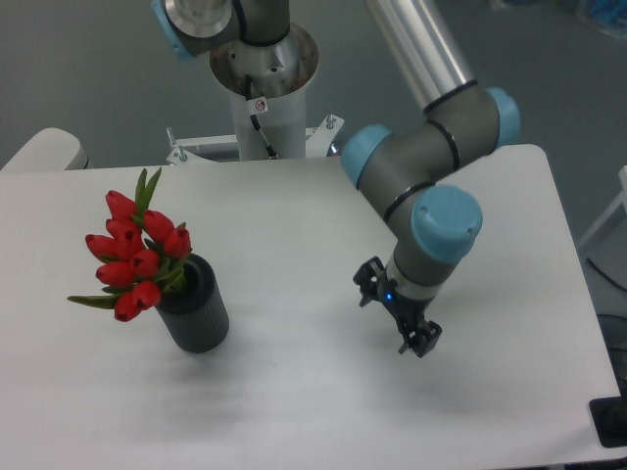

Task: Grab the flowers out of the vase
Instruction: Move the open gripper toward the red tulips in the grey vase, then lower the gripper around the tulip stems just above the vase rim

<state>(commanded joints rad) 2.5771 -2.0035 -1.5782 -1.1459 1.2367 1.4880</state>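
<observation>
A: The claw (pixel 404 318) is hanging low over the counter (pixel 294 235), right of centre, under the blue-capped wrist. It is carrying nothing. Its jaws are parted.

B: And the flowers (pixel 135 257)?

A: They are sitting in the vase (pixel 196 305), well apart from the claw, toward the left side. The red buds are leaning up and left out of the rim, with one leaf sticking out sideways.

B: So the reach is not yet made. What is worrying you?

A: Mostly the lean. The buds are overhanging the vase on its far side from the claw, so an approach coming straight across is likely to meet the vase wall first and tip or shove it.

B: And the grasp itself?

A: The stems are hiding below the buds. Closing too high would be crushing petals; closing on only a few stems would be leaving part of the bunch behind. A lift at an angle could also be dragging the vase along.
</observation>
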